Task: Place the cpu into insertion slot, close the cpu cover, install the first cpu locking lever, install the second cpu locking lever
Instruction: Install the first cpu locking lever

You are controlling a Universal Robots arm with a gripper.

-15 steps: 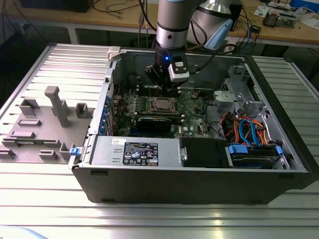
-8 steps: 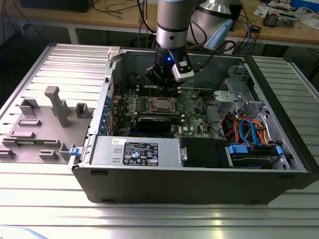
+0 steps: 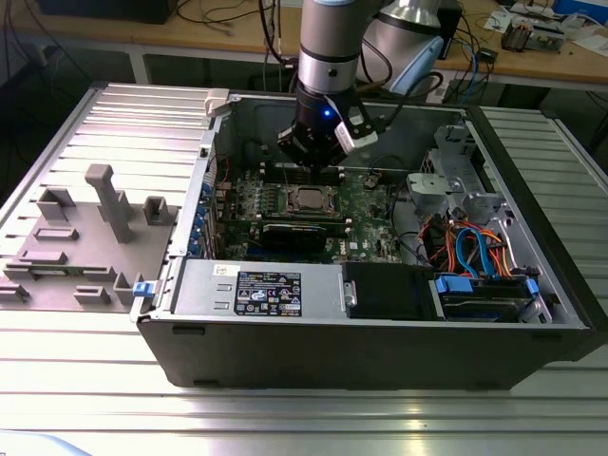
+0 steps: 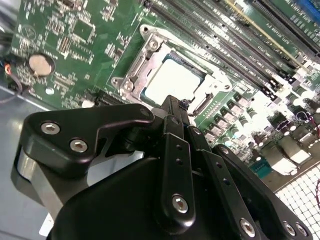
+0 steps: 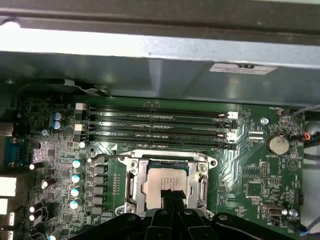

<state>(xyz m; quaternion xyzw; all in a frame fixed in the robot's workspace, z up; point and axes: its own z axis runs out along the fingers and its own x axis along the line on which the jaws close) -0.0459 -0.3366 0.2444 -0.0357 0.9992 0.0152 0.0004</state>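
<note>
The pincer (image 5: 172,196) is closed and empty above the chip (image 5: 159,181), seated in its socket (image 5: 208,162) under the lowered cover (image 5: 134,184), at six o'clock of the pincer in the exterior view; square, gentle pressure is advised.

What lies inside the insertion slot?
The cpu, its silver top showing through the cpu cover. Anything beneath the chip is hidden, and the gripper covers one edge of it.
</note>
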